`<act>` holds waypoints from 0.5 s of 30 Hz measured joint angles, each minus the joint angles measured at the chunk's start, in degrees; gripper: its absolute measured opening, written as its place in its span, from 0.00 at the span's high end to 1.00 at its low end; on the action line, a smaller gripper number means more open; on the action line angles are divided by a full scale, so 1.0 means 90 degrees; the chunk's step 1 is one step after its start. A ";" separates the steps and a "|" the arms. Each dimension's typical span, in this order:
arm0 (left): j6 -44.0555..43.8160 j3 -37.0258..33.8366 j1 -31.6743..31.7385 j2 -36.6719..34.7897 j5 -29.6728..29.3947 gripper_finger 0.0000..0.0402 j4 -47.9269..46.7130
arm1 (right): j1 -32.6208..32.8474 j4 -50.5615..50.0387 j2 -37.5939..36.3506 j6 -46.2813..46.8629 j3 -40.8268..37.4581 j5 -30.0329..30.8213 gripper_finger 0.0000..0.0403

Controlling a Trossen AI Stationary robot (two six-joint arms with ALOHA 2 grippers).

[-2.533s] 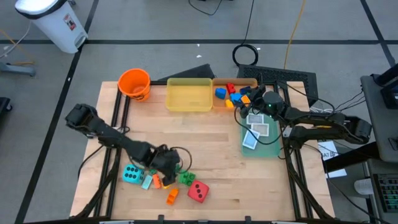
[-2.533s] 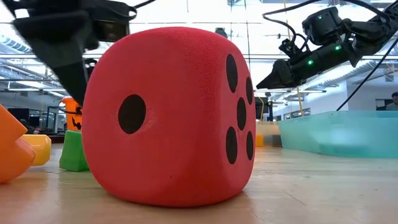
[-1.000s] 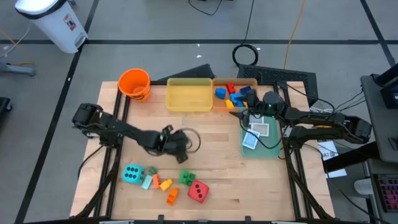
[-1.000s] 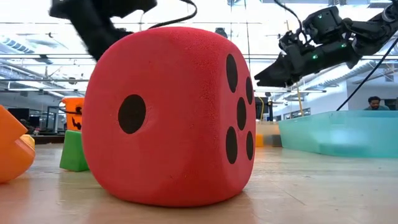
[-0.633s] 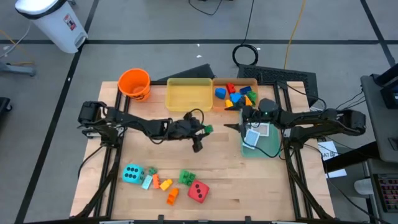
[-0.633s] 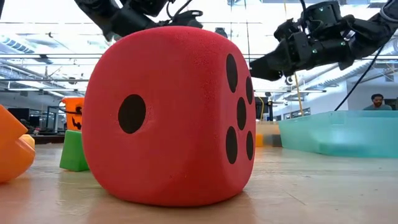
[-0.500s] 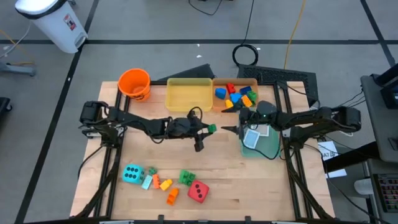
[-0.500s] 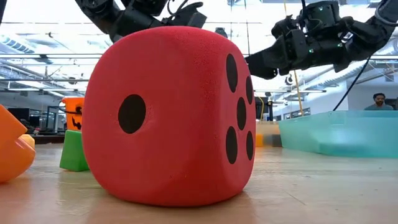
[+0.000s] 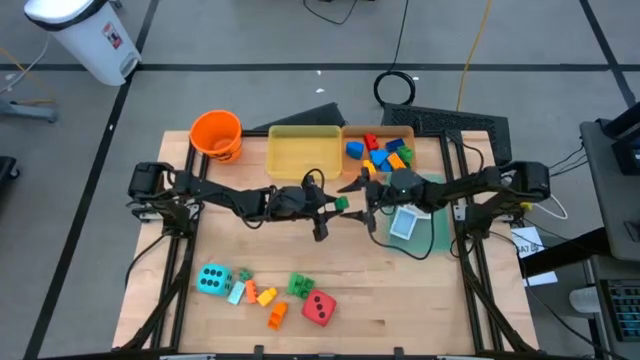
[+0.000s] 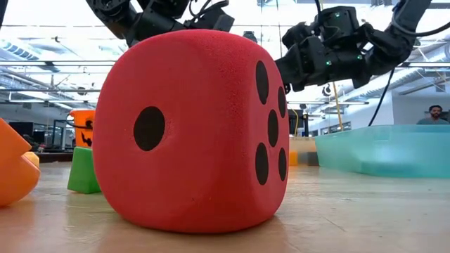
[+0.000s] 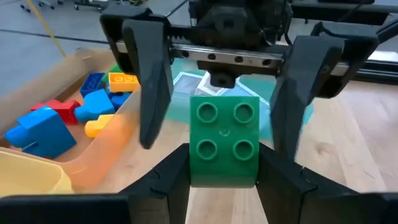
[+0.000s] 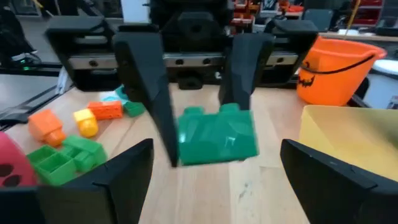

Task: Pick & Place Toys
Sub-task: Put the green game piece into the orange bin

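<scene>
Left claw (image 9: 334, 206) clamped on green brick (image 11: 224, 138), held mid-air over counter (image 9: 350, 290) centre; right claw (image 9: 357, 203) spread apart facing it, likely a handover.

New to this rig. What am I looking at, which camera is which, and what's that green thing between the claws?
Two robot arms work at a wooden table. One picture looks straight down, one sits at table height behind a red die, and one camera rides on each wrist. The left gripper is shut on a green brick in mid-air over the table's middle. The right gripper faces it with its fingers open on either side, looking ready for a handover. Near the front edge lie a cyan die and loose bricks. At the back are an orange bucket and trays.
</scene>
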 joint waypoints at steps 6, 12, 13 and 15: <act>0.0046 0.0002 0.0000 -0.0003 0.0002 0.61 -0.0189 | 0.0002 0.0005 -0.0039 0.0006 0.0017 0.0000 0.36; 0.0051 0.0002 -0.0017 -0.0003 0.0011 0.61 -0.0236 | 0.0000 -0.0077 -0.0148 0.0165 0.0017 -0.0006 0.49; 0.0051 0.0002 -0.0017 -0.0003 0.0017 0.61 -0.0234 | 0.0000 -0.0109 -0.0148 0.0162 0.0016 -0.0004 0.51; 0.0051 0.0002 -0.0017 -0.0006 0.0015 0.61 -0.0230 | 0.0000 -0.0158 -0.0147 0.0158 0.0014 -0.0014 0.56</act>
